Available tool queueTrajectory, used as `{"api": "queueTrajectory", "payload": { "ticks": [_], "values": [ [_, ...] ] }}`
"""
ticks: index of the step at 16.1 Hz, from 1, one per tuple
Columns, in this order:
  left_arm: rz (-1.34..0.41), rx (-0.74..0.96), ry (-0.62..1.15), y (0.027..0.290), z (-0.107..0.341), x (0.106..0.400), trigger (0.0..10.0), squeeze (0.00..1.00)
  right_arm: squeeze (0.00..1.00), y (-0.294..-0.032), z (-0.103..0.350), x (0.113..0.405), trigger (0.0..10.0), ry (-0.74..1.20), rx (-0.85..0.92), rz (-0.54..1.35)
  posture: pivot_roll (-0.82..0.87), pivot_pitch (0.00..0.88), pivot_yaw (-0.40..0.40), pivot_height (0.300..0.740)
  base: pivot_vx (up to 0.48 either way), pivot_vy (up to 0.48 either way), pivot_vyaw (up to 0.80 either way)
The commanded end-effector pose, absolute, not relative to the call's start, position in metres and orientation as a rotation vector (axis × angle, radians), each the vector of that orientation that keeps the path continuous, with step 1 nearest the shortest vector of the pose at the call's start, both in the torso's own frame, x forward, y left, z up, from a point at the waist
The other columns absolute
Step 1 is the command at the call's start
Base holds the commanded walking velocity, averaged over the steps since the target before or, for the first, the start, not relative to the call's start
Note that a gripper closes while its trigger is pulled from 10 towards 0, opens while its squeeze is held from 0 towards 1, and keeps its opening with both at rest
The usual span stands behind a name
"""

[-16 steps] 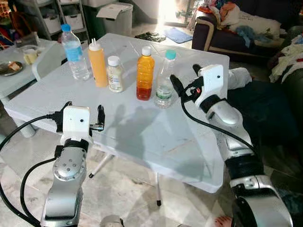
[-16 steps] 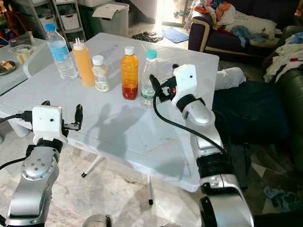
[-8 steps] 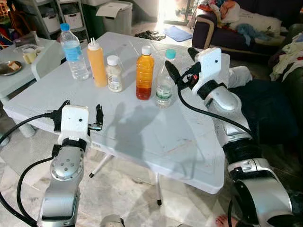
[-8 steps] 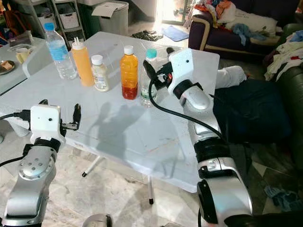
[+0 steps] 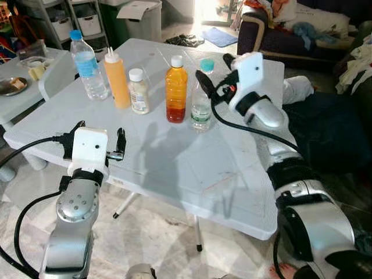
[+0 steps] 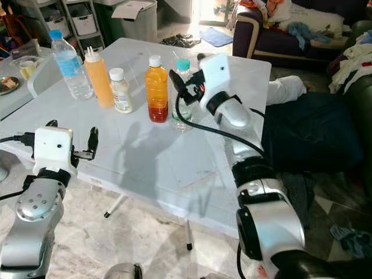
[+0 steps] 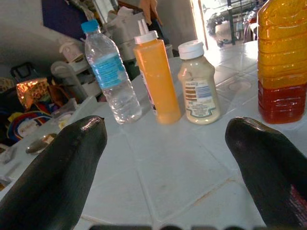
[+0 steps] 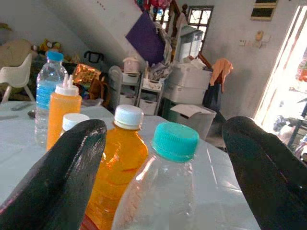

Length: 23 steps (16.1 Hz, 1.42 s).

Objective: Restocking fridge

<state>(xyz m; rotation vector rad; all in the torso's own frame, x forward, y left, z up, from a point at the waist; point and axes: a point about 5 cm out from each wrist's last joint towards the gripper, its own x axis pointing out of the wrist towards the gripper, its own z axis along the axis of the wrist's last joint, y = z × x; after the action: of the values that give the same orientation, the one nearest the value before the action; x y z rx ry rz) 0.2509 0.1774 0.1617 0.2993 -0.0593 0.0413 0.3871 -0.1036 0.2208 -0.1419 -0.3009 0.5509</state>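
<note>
Up and forward goes the right gripper (image 5: 213, 78) over the last second: it sat low beside the clear bottle with the teal cap (image 5: 201, 103), and now its spread fingers reach in at cap height. From the left eye, five containers stand in a row on the white table (image 5: 192, 168): a water bottle with a blue label (image 5: 85, 67), an orange squeeze bottle (image 5: 116, 80), a small white-capped jar (image 5: 138, 92), an amber juice bottle (image 5: 176, 90), then the clear one nearest the right arm. The left gripper (image 5: 99, 135) hovers at the table's near edge, well apart from the row and gripping nothing.

The right eye tells the same story, the right gripper's fingers closing in on the clear bottle's shoulder from the side.

On to the left wrist: two black fingers (image 7: 57, 172) stand wide, bare tabletop between them, bottles lined up beyond.

Right wrist now, and it's the money shot: teal cap framed between the parted fingertips (image 8: 62, 182), neither touching it.

Judging by this, the pick-up for the fridge is in hand. Next it needs to drop lower so the fingers bracket the body rather than the cap, then squeeze; the amber bottle just beside it leaves little room.
</note>
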Motion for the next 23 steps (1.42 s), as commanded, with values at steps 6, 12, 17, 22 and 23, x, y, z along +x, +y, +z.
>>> {"api": "queueTrajectory", "payload": {
  "ticks": [6, 12, 17, 22, 23],
  "values": [
    [0.032, 0.327, -0.035, 0.184, 0.164, 0.243, 10.0, 0.00, 0.00, -0.100, 0.241, 0.402, 10.0, -0.302, -0.139, 0.499, 0.15, 0.000, 0.053, 0.740, 0.000, 0.000, 0.00],
    [0.012, 0.349, -0.007, 0.186, 0.164, 0.236, 10.0, 0.00, 0.00, -0.098, 0.240, 0.409, 10.0, -0.234, -0.090, 0.500, 0.17, 0.005, 0.075, 0.740, 0.000, 0.000, 0.00],
    [0.012, 0.359, 0.009, 0.189, 0.164, 0.232, 10.0, 0.00, 0.00, -0.092, 0.238, 0.411, 0.0, -0.180, -0.039, 0.552, 0.18, 0.023, 0.075, 0.740, 0.000, 0.000, 0.00],
    [0.012, 0.359, 0.013, 0.188, 0.164, 0.231, 10.0, 0.00, 0.00, -0.089, 0.238, 0.411, 0.0, -0.175, -0.044, 0.574, 0.18, 0.026, 0.074, 0.740, 0.000, 0.000, 0.00],
    [0.013, 0.352, 0.019, 0.187, 0.161, 0.230, 10.0, 0.00, 0.00, -0.086, 0.235, 0.412, 0.0, -0.135, -0.088, 0.570, 0.17, 0.030, 0.061, 0.740, 0.000, 0.000, 0.00]
  ]
}}
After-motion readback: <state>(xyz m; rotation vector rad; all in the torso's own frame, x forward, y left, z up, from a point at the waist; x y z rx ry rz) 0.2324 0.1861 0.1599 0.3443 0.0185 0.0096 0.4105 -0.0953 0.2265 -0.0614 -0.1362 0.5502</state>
